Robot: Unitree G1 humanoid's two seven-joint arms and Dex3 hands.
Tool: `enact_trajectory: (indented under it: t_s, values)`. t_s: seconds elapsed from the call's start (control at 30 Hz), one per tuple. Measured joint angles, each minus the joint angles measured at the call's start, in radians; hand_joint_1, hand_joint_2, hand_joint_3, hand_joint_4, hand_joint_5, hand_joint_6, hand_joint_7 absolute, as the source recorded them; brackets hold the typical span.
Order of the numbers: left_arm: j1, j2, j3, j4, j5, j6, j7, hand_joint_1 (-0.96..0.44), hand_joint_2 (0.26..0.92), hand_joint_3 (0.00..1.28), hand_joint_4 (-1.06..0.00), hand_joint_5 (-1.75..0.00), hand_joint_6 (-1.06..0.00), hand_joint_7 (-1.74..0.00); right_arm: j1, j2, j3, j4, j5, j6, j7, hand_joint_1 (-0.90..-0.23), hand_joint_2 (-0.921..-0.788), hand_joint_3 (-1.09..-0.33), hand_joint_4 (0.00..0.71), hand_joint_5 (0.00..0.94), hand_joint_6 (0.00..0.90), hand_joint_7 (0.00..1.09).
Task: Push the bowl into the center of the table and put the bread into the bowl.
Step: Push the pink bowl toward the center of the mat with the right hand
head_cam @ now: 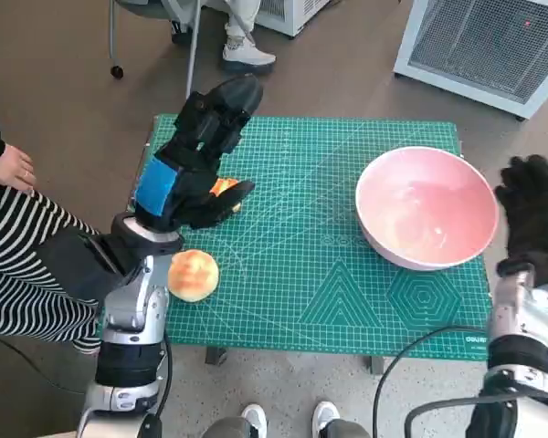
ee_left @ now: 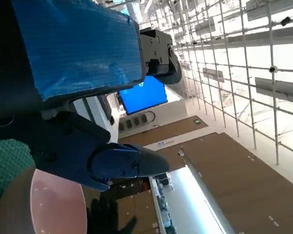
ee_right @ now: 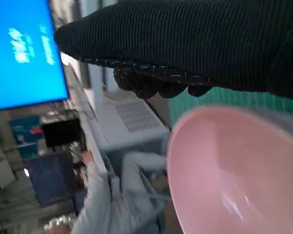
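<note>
Lab or workshop: green cutting mat on table, blue monitor, white equipment cabinet.

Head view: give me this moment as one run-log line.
bowl: right side of mat, empty | right hand: beside bowl's outer rim | left hand: raised over orange item, holds nothing | bread: on mat, untouched
</note>
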Motion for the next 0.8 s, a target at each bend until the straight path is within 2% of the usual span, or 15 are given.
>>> enact_trajectory:
  t_s: [0.3,0.8]
  values:
    - [0.016,0.003,0.006,-0.002,0.000,-0.001,0.001,-0.68,0.921,0.30,-0.08,-0.19,0.00,-0.63,-0.038,0.059,0.006,0.013,0.002,0.014,0.031,-0.728,-0.921,-0.855,0.163,0.008,0.091,0.39]
    - [0.059,0.020,0.015,-0.016,0.003,-0.019,0.019,-0.70,0.921,0.29,-0.11,-0.12,0.00,-0.60,-0.099,0.151,0.013,0.030,0.003,0.056,0.043,-0.717,-0.921,-0.859,0.192,0.015,0.119,0.37]
